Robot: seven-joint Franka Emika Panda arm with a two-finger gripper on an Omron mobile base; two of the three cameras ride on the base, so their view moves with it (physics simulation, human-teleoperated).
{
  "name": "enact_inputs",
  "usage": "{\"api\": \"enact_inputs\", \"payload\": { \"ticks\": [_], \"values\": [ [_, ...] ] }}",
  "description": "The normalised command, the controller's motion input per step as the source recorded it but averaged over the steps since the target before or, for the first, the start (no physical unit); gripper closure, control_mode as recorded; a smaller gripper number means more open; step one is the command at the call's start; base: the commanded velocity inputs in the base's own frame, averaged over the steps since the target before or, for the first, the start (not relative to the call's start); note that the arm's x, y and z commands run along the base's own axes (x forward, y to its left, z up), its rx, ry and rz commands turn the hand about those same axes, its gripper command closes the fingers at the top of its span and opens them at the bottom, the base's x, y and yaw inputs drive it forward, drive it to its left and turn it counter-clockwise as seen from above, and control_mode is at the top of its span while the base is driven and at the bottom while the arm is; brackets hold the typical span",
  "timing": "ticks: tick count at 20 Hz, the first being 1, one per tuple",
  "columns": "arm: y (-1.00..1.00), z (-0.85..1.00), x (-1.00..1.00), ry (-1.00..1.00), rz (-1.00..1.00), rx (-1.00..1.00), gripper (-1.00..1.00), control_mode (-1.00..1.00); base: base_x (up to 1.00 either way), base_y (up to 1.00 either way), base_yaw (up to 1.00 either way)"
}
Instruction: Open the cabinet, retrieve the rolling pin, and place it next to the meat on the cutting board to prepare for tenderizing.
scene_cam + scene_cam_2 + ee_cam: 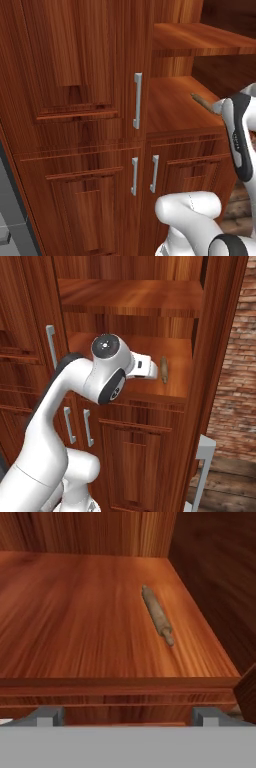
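Arm links are seen folded up from the base, with the elbow raised high in the right base view and the forearm turned forward so that the hand is aimed into the open compartment of the cabinet (220,356). The gripper (127,716) is held level at the front edge of the lower shelf (75,637), outside the compartment; in the hand view its two fingertips (49,716) are seen spread wide apart, one at each lower corner, with nothing held between them. The shelf lip is seen just ahead of the fingertips.

The rolling pin (157,614) is lying flat on that shelf, ahead of the fingers and nearer the right-hand fingertip than the left, well apart from both. It is set lengthwise, one end pointing toward the back wall and the other toward the fingers, angled slightly to the right as it comes nearer. It is shown as a slim, dull brown wooden cylinder with a narrow knob at the near end; the far knob is too small to be made out clearly. It lies close to the compartment's right wall but is not touching it. In the right base view the pin (163,369) is seen just past the white hand, and in the left base view one end (202,101) is seen just beside the wrist.

A second shelf (130,298) is fitted above the gripper. The neighbouring door with its long silver handle (137,100) is seen closed, to the left of the fingers.
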Motion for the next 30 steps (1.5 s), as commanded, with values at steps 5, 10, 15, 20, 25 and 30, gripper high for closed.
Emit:
{"api": "enact_inputs", "payload": {
  "ticks": [5, 10, 15, 20, 25, 30],
  "values": [
    [-0.09, -0.07, 0.28, 0.04, 0.00, 0.00, -1.00, -1.00, 0.00, 0.00, 0.00],
    [-0.11, -0.09, 0.25, 0.02, 0.00, 0.00, -1.00, -1.00, 0.00, 0.00, 0.00],
    [-0.12, -0.11, 0.25, 0.00, 0.01, 0.00, -1.00, -1.00, 0.00, 0.00, 0.00],
    [-0.13, -0.18, 0.20, 0.00, 0.01, 0.00, -1.00, -1.00, 0.00, 0.00, 0.00],
    [-0.10, -0.19, 0.19, 0.00, 0.00, 0.00, -1.00, -1.00, 0.00, 0.00, 0.00],
    [-0.13, -0.14, 0.21, 0.00, 0.00, 0.00, -1.00, -1.00, 0.00, 0.00, 0.00]
  ]
}}
